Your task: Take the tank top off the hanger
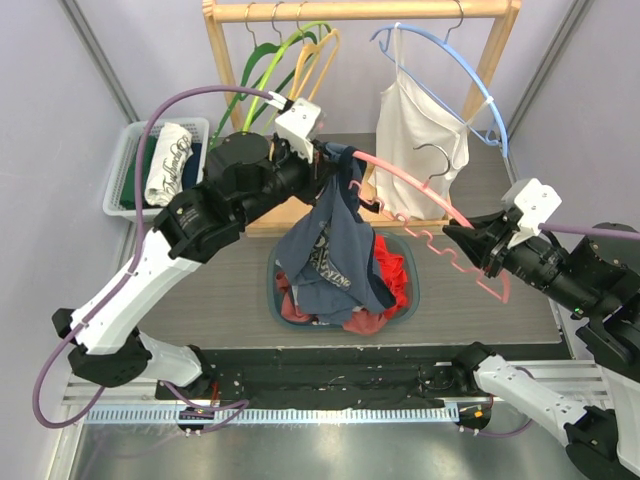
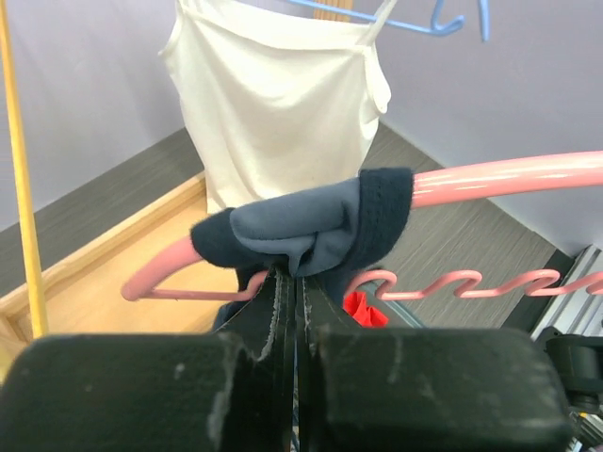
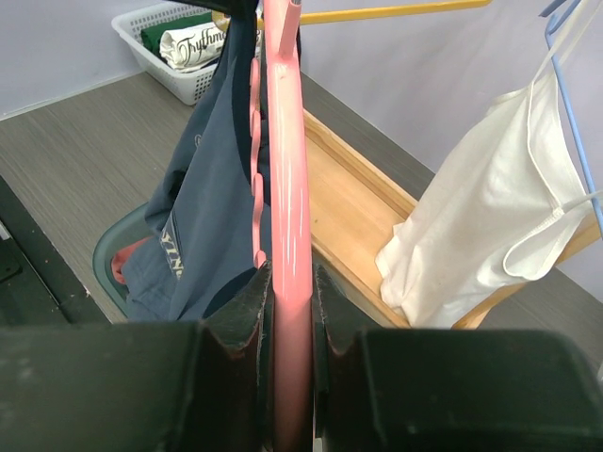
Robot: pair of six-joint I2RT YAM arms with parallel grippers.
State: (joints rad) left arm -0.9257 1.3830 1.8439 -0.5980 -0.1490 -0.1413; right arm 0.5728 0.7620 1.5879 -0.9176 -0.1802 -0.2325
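A dark blue-grey tank top [image 1: 335,250] hangs from the left end of a pink hanger [image 1: 420,195], draping down over a basket. My left gripper [image 1: 322,160] is shut on the tank top's strap [image 2: 320,226], which is wrapped over the hanger's end [image 2: 499,179]. My right gripper [image 1: 462,240] is shut on the hanger's other arm [image 3: 287,188] and holds it level in the air. The tank top also shows in the right wrist view [image 3: 207,207].
A grey-green basket [image 1: 412,290] with red and blue clothes sits under the tank top. A wooden rack [image 1: 360,10] holds a white camisole [image 1: 420,130] on a blue hanger [image 1: 480,90] and green and orange hangers [image 1: 300,50]. A white basket [image 1: 125,160] of folded clothes stands at left.
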